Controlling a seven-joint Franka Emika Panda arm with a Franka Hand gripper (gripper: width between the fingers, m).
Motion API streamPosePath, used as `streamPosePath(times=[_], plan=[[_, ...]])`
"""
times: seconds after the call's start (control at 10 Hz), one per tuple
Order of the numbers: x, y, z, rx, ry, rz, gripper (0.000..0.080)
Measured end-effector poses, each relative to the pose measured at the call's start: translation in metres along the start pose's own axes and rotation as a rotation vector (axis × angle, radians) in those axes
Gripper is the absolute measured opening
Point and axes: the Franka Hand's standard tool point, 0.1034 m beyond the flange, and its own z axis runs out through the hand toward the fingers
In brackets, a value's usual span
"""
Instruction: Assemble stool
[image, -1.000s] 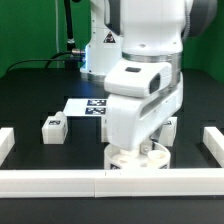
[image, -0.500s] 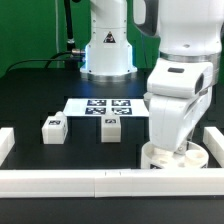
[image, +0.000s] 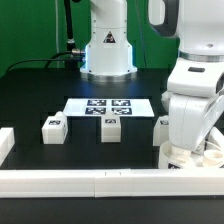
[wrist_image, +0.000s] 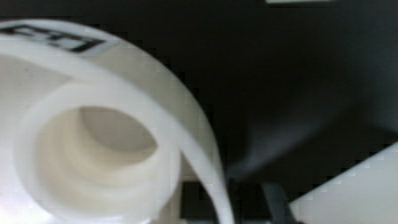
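Black table (image: 30, 95), pincer (wrist_image: 228, 200) tight on seat (image: 208, 156)

Long rail (image: 90, 181) walled seat (image: 208, 158) on one side. Near leg (image: 162, 129) stood just beside my arm (image: 195, 105). Strip between middle leg (image: 110, 128), far leg (image: 54, 127) and long rail lay open; marker board (image: 108, 105) lay flat beyond them.

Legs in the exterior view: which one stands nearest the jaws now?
The leg farthest to the exterior view's right, partly hidden behind the arm. The middle leg and the leftmost leg stand in the open, farther off.
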Motion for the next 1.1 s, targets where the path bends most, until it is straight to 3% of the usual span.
streamPosePath(times=[0.2,0.3,0.4,0.5,0.6,0.7,0.8,1.1], plan=[[-0.001,0.001,0.0,0.0,0.0,0.005,0.0035],[-0.001,0.001,0.0,0.0,0.0,0.005,0.023],[-0.002,0.002,-0.003,-0.001,-0.001,0.006,0.023],[-0.003,0.004,-0.009,-0.005,0.001,0.008,0.0407],[-0.005,0.005,-0.016,-0.01,0.003,0.005,0.0407],[-0.008,0.008,-0.025,-0.008,-0.004,0.002,0.0583],[-0.01,0.01,-0.035,-0.006,-0.012,0.001,0.063],[-0.028,0.025,-0.061,-0.01,-0.029,0.014,0.0649]])
